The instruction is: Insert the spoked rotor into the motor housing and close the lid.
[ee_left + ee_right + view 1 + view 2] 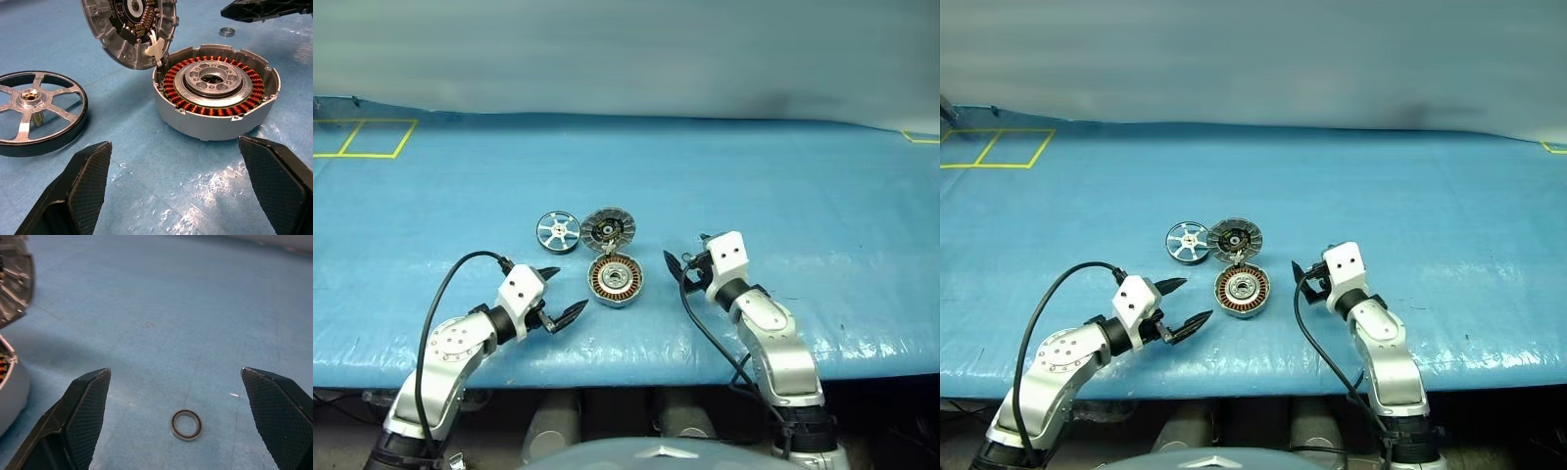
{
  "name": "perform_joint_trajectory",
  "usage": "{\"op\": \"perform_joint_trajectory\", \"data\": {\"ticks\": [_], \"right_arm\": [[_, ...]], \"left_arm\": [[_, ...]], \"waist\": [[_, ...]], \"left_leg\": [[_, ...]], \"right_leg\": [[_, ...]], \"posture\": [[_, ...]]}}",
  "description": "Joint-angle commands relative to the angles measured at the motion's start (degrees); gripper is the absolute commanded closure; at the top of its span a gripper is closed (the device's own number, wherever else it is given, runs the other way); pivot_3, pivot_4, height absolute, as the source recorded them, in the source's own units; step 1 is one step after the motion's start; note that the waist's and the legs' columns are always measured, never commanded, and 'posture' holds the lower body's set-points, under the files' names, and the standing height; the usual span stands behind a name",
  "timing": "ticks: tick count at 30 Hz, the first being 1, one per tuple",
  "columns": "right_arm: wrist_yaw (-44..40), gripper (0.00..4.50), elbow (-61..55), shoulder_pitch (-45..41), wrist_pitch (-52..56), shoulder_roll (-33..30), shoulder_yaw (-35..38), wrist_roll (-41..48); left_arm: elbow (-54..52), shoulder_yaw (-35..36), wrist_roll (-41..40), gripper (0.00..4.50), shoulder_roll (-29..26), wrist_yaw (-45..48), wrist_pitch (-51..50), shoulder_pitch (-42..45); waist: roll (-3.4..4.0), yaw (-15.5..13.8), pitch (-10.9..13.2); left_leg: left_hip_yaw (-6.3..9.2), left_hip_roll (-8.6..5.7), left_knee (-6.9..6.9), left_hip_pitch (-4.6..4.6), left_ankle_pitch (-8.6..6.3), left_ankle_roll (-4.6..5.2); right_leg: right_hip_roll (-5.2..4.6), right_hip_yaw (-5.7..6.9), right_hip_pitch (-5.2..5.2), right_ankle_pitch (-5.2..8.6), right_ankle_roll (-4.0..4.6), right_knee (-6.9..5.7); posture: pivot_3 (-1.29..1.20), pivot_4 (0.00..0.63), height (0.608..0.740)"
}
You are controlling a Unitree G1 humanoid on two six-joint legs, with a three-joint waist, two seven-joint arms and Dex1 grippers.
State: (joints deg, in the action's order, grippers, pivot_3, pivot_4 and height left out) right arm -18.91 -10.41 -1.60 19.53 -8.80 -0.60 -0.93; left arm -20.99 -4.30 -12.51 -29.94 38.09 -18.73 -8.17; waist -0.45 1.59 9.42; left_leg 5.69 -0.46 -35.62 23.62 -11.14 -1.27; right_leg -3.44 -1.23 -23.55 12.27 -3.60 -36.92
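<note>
1. The two head views look forward and down from above the arms onto the blue table (803, 186) — far enough to take in both grippers and all three parts.
2. The left wrist view sits low and close, facing along the left gripper (181, 188) at the motor housing (215, 98), the lid (128, 27) and the spoked rotor (39, 112).
3. The right wrist view, equally low and close, faces along the right gripper (176, 418) over bare table and a small ring (186, 424).
4. Both wrist views share the ring — and the housing's edge.
</note>
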Motion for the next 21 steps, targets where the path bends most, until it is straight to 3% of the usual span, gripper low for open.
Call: {"op": "perform_joint_trajectory", "data": {"ticks": [1,11,14,21], "right_arm": [[1.94,0.01,1.89,-0.93,-2.23,0.56,-0.1,0.17],[4.41,0.01,5.66,-3.48,5.16,1.56,-0.1,1.46],[4.92,0.59,5.41,-4.19,8.14,1.49,-0.25,1.97],[3.61,2.88,2.53,-2.38,10.73,0.13,-2.06,2.39]], "left_arm": [[-3.08,1.23,-0.97,0.0,-0.66,0.24,0.02,-0.22],[-3.69,0.92,-0.83,0.0,-0.24,0.12,-0.4,-0.91],[-3.76,0.9,-0.82,0.0,-0.12,0.07,-0.42,-1.01],[-3.92,1.14,-0.64,0.0,0.05,-0.32,-0.11,-1.82]], "waist": [[0.0,0.01,0.0],[0.0,0.27,0.0],[0.0,0.36,-0.01],[-0.01,0.32,-0.02]], "left_leg": [[0.0,0.0,0.0,0.0,0.0,0.0],[0.0,0.01,-0.03,-0.03,0.0,0.0],[0.0,0.0,-0.02,-0.04,0.0,0.0],[0.01,0.0,-0.02,-0.05,0.0,0.01]], "right_leg": [[0.0,0.0,0.01,0.0,0.0,0.0],[0.01,-0.02,0.03,0.01,0.01,-0.02],[0.01,-0.02,0.04,0.01,0.01,-0.02],[0.01,-0.01,0.07,0.01,0.01,-0.01]], "posture": [[0.0,0.15,0.74],[0.0,0.15,0.74],[0.0,0.15,0.74],[0.0,0.15,0.74]]}}
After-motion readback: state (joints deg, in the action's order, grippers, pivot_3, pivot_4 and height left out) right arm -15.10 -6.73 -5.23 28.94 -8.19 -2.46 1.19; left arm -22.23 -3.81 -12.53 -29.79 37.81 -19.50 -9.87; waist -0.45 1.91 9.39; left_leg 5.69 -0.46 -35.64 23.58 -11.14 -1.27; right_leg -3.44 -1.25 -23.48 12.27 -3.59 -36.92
